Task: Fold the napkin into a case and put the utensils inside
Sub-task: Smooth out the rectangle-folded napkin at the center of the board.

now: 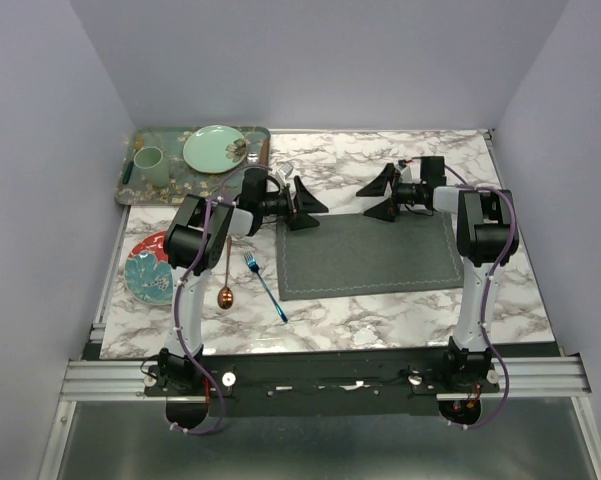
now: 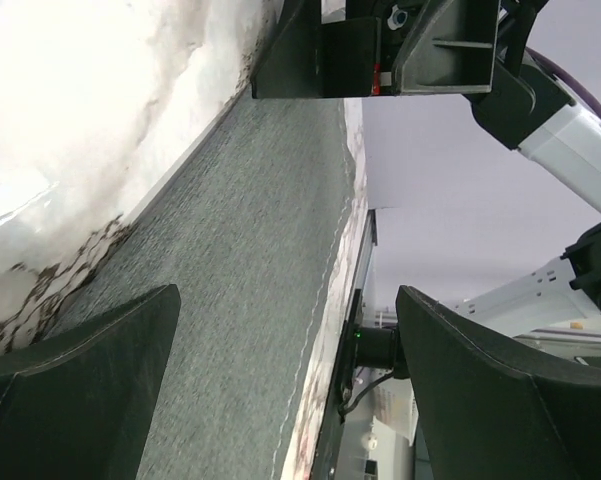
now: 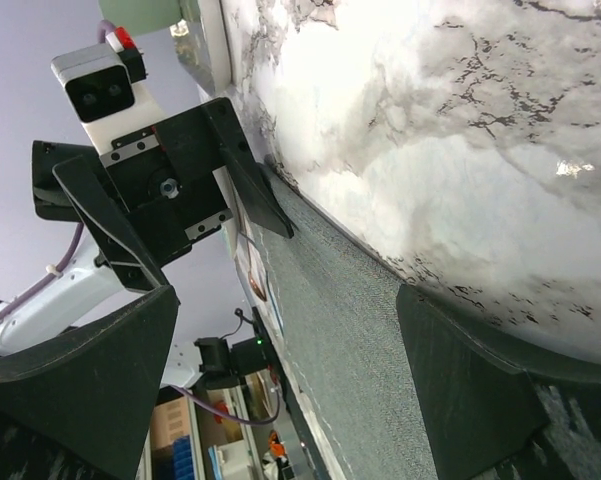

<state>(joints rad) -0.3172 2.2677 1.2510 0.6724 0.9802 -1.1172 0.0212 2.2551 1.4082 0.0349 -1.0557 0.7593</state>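
1. Looking from above, you get the napkin (image 1: 368, 255) flat on the counter (image 1: 380, 312), with the left claw (image 1: 315, 213) and right claw (image 1: 363, 202) wide, empty, at its far edge.
2. Only there — fork (image 1: 266, 287) and spoon (image 1: 226, 290), left of it.
3. Wrist views show napkin, counter and the opposite claw.

The top of the handle of the spoon (image 1: 225, 296) and the right part of the patterned plate (image 1: 143, 270) are hidden by the left arm (image 1: 195, 240) in the top view. What lies at the rim of the green plate (image 1: 208, 150) is too small to be told. In both wrist views the napkin (image 2: 250, 280) is cut off by the picture edges, and the counter's marble veining is visible.
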